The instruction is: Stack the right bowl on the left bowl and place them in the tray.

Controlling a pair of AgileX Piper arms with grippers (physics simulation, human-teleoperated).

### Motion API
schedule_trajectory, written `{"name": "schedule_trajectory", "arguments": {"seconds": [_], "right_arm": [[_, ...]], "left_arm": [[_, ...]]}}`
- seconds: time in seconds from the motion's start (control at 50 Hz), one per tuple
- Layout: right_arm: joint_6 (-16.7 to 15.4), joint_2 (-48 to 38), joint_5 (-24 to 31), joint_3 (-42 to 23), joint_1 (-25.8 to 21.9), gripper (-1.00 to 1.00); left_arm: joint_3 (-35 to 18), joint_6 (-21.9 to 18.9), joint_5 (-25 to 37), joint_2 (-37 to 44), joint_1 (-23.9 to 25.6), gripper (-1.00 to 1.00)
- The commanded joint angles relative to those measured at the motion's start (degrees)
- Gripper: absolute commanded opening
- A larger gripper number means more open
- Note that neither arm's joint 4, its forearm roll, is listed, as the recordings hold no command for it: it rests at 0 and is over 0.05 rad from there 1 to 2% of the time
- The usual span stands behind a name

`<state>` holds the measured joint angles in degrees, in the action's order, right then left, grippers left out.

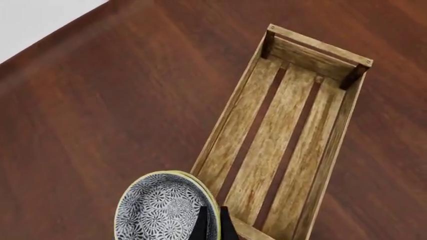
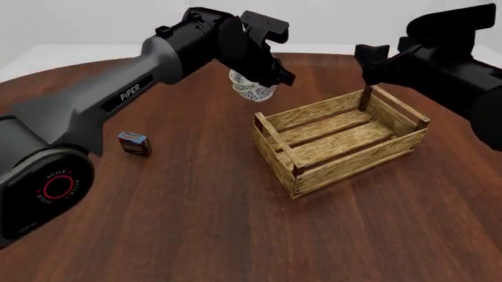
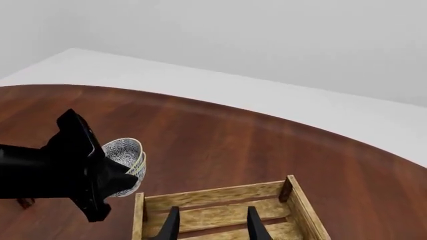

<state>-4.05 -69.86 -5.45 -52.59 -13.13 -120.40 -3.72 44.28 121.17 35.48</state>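
The left gripper (image 2: 259,73), in the upper middle of the front view, is clamped on the rim of the stacked pair of grey-and-white flower-patterned bowls with yellow-green rims (image 2: 253,90). It holds them in the air, above the table and just beside the far-left corner of the light-wood slatted crate with darker corner posts (image 2: 339,140). In the left wrist view one dark finger (image 1: 199,227) crosses the inner bowl's wall at the lower edge of the frame.

The bowls look glazed, stiff and breakable, probably slippery. A pinch on the rim, biting both walls together, seems the sound hold, though the nested pair could tilt.

The right gripper (image 3: 211,223) hovers above the crate, fingers apart and holding nothing.

Most of the bowls is hidden behind the left wrist in the front view. A small blue box (image 2: 134,143) lies well left.
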Motion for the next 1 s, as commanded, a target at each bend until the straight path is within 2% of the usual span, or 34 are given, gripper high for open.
{"name": "schedule_trajectory", "arguments": {"seconds": [0.02,0.16,0.68,0.84,1.0], "right_arm": [[0.2,-0.4,-0.9,0.4,1.5,1.0],[0.4,-0.1,-1.2,0.8,1.9,1.0],[0.4,0.0,-1.2,0.8,2.0,1.0],[0.5,0.1,-1.2,0.9,2.0,1.0],[0.6,0.3,-1.3,1.1,2.1,1.0]], "left_arm": [[-3.4,1.6,-0.2,1.7,0.4,-1.0],[-6.4,1.8,0.8,4.1,0.6,-1.0],[-6.5,2.0,0.7,4.4,1.1,-1.0],[-12.2,1.9,3.3,7.9,1.9,-1.0],[-27.3,1.3,11.0,17.1,2.0,-1.0]]}}
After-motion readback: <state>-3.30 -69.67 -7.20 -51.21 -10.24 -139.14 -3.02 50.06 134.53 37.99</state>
